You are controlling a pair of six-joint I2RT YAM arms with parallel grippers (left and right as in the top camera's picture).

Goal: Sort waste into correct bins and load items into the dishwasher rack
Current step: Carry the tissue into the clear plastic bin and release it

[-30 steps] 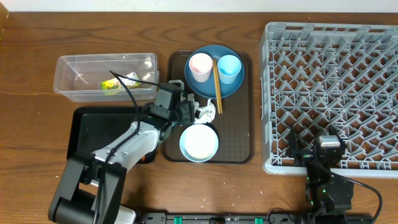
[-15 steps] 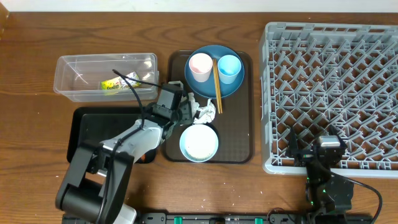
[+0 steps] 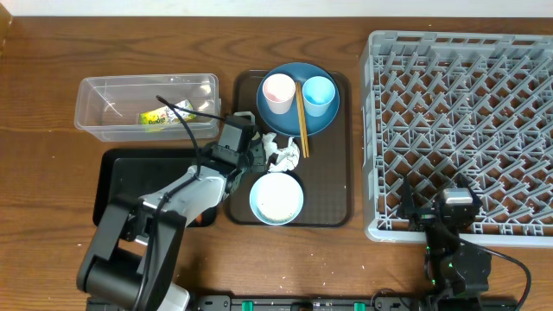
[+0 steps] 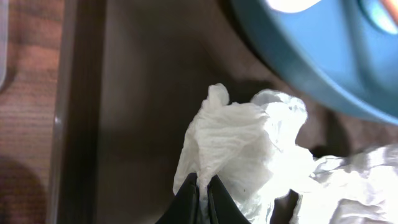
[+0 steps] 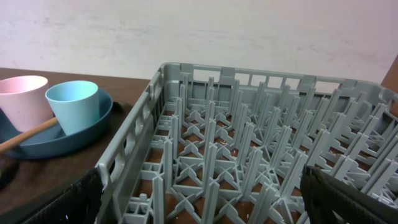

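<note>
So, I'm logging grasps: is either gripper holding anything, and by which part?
The left gripper pinches the crumpled white wrapper by a fold at its near edge; the right gripper, open, holds nothing.

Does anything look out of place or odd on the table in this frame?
Crumpled white paper lies on the brown serving tray between the dark-blue plate and the bowl; the left gripper is shut on it. The chopsticks lie across the plate, one end overhanging its rim.
</note>
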